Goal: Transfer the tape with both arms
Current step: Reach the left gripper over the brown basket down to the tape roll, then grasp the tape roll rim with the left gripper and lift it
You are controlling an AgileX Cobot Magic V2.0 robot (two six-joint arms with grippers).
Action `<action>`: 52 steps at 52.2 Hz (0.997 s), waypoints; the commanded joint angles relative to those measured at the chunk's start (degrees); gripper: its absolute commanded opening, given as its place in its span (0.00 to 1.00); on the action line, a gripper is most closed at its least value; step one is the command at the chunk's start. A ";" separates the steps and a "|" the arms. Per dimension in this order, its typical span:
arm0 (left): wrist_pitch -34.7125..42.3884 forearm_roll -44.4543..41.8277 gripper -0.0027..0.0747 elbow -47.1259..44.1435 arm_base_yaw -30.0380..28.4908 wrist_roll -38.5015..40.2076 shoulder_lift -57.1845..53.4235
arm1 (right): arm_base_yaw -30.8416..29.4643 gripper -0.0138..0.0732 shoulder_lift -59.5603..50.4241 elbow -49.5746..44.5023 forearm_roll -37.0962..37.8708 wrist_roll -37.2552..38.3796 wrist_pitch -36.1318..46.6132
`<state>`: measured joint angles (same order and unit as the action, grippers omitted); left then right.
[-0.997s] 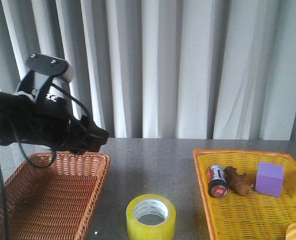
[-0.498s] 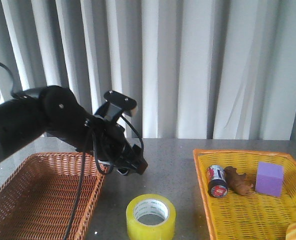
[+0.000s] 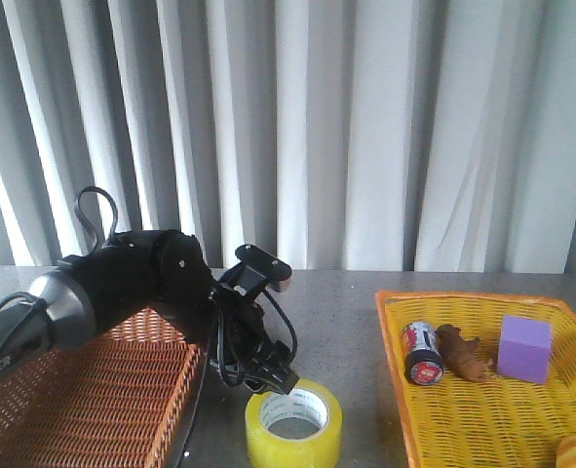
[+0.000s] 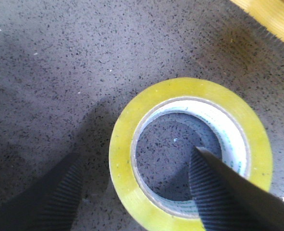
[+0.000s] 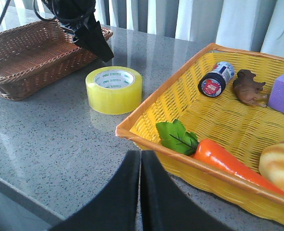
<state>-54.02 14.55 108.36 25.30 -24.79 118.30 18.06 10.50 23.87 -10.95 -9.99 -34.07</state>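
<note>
The tape (image 3: 293,423), a yellow roll with a white printed core, lies flat on the grey table between the two baskets. It also shows in the left wrist view (image 4: 190,154) and the right wrist view (image 5: 114,89). My left gripper (image 3: 278,378) is open just above the roll's near-left rim. In the left wrist view (image 4: 137,185) one finger (image 4: 214,192) is over the core hole and the other finger (image 4: 55,192) is outside the roll. My right gripper (image 5: 140,166) is shut and empty, over the table beside the yellow basket's corner, out of the front view.
A brown wicker basket (image 3: 83,400) stands at the left. A yellow basket (image 3: 482,419) at the right holds a red-black-white can (image 3: 422,353), a brown toy animal (image 3: 463,353), a purple block (image 3: 524,348), a carrot (image 5: 228,159) and a bread roll (image 5: 278,166). Curtains hang behind.
My left arm has swung from above the brown basket rightward and down to the tape, ending with its open fingers over the roll's rim. The tape has not moved.
</note>
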 commanded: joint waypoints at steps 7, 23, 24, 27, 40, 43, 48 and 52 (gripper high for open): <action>4.29 1.05 0.64 2.06 0.53 -0.26 -1.05 | -0.30 0.15 1.09 1.46 -0.16 -0.14 3.68; 5.43 0.59 0.61 2.06 0.48 -0.37 2.90 | -0.30 0.15 1.09 1.46 -0.16 -0.14 3.49; 5.50 0.59 0.61 2.06 0.48 -0.37 3.03 | -0.30 0.15 1.09 1.46 -0.16 -0.14 3.44; 5.60 0.52 0.60 2.06 0.48 -0.37 3.47 | -0.30 0.15 1.09 1.46 -0.16 -0.14 3.16; 7.03 0.63 0.48 2.06 0.48 -0.31 3.95 | -0.30 0.15 1.09 1.46 -0.16 -0.14 2.62; 7.08 0.76 0.41 2.06 0.48 -0.31 3.72 | -0.30 0.15 1.09 1.46 -0.16 -0.14 2.62; 7.08 1.30 0.27 2.06 0.48 -0.31 3.11 | -0.30 0.15 1.09 1.46 -0.09 -0.14 2.63; 7.08 1.42 0.16 2.06 0.48 -0.31 2.48 | -0.30 0.15 1.09 1.46 -0.09 -0.14 2.63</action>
<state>-49.52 14.56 108.43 25.48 -25.21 125.72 18.06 10.50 23.87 -10.95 -9.98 -35.22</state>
